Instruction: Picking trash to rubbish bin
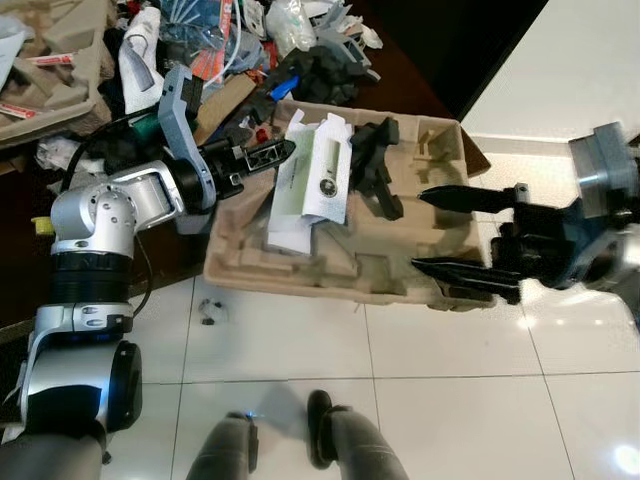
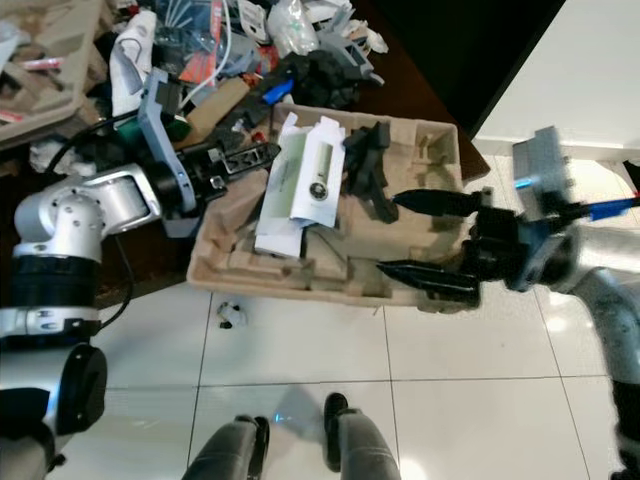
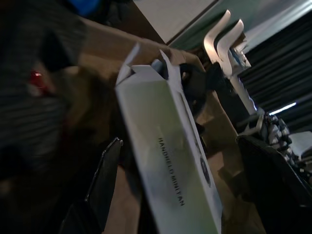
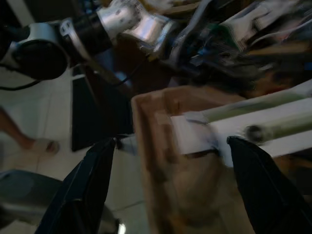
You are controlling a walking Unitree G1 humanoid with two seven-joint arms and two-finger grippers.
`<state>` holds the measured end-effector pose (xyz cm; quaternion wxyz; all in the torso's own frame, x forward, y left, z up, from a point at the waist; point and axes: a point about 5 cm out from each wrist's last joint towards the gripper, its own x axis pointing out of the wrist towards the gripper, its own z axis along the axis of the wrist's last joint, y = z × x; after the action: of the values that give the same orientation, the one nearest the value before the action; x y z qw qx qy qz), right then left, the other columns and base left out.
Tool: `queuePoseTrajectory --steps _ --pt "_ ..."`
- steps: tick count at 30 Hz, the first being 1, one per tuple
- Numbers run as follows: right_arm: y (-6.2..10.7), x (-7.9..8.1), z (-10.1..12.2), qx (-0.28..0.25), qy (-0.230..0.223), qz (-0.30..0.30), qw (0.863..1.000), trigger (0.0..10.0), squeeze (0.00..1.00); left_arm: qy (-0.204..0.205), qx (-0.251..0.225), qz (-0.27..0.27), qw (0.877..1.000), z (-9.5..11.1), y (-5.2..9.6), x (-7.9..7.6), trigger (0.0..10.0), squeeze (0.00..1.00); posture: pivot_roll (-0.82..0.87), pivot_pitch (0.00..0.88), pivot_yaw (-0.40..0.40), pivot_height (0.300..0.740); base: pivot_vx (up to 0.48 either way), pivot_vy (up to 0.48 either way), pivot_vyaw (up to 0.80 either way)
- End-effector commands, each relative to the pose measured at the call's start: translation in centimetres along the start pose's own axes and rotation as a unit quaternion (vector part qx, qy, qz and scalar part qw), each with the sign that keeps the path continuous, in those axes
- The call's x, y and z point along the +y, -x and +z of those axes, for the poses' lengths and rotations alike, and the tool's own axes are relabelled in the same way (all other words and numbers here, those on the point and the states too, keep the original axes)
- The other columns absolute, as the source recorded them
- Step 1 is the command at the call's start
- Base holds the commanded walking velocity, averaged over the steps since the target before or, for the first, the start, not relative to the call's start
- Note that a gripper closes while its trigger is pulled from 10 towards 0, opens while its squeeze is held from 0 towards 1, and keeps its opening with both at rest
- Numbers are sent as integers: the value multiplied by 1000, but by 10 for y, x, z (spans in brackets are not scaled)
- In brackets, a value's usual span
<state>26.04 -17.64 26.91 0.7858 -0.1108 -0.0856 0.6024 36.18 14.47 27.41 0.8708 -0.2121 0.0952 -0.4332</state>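
A moulded brown pulp tray [image 1: 330, 272] lies on a dark table top, jutting out over its edge above the white-tiled floor. In it lie a long white box [image 1: 325, 180] with printed lettering and a black plastic piece [image 1: 375, 165]. My left gripper [image 1: 272, 154] is at the tray's far left rim. It is open, and in the left wrist view the white box [image 3: 170, 175] lies between its fingers [image 3: 105, 180]. My right gripper [image 1: 445, 236] hovers over the tray's right end, open, with nothing between its fingers [image 1: 470, 198].
A heap of mixed rubbish [image 1: 230, 50] with bags, wrappers and another pulp tray [image 1: 50, 90] fills the dark table top behind. A small scrap [image 1: 210, 312] lies on the white tiles [image 1: 450, 400] near the tray's front. My own feet [image 1: 320, 440] are at the bottom.
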Motion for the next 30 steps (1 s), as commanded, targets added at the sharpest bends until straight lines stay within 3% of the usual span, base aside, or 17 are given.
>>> queuePoseTrajectory --steps 1,2,5,10,12,18,26,28,29,30 --pt "-7 5 1 9 23 5 1000 10000 0 4 9 -7 1000 -5 -4 0 10000 384 -57 382 -79 740 0 0 0" --pt "-23 6 -6 -1 24 -7 1000 10000 0 3 11 -11 1000 -4 -6 -1 10000 373 -54 390 -76 740 0 0 0" --pt "-29 2 -10 2 28 -26 999 10000 0 1 14 -13 1000 -4 -6 -1 10000 353 -52 394 -75 740 0 0 0" --pt "-30 -7 -12 15 44 -61 997 10000 0 1 16 -14 1000 -5 -6 -1 10000 341 -52 394 -75 740 0 0 0" --pt "-33 -18 -17 35 60 -108 992 10000 0 -1 17 -14 1000 -5 -5 1 10000 329 -52 394 -75 740 0 0 0" --pt "-38 -23 -25 61 55 -140 987 10000 0 -2 18 -14 1000 -5 -5 2 10000 325 -50 403 -75 740 0 0 0" --pt "-47 -26 -36 70 -12 -171 983 10000 0 -1 16 -20 1000 -6 -4 2 10000 325 -51 406 -75 740 0 0 0" --pt "-53 -31 -43 64 -77 -200 975 10000 0 3 17 -23 1000 -9 -4 4 10000 314 -51 406 -75 740 0 0 0" --pt "-53 -31 -43 64 -77 -200 975 10000 0 3 17 -23 1000 -9 -4 4 10000 314 -51 406 -75 740 0 0 0" --pt "-55 -34 -45 60 -106 -215 969 10000 0 4 19 -23 1000 -11 -5 4 10000 310 -51 406 -75 740 0 0 0"
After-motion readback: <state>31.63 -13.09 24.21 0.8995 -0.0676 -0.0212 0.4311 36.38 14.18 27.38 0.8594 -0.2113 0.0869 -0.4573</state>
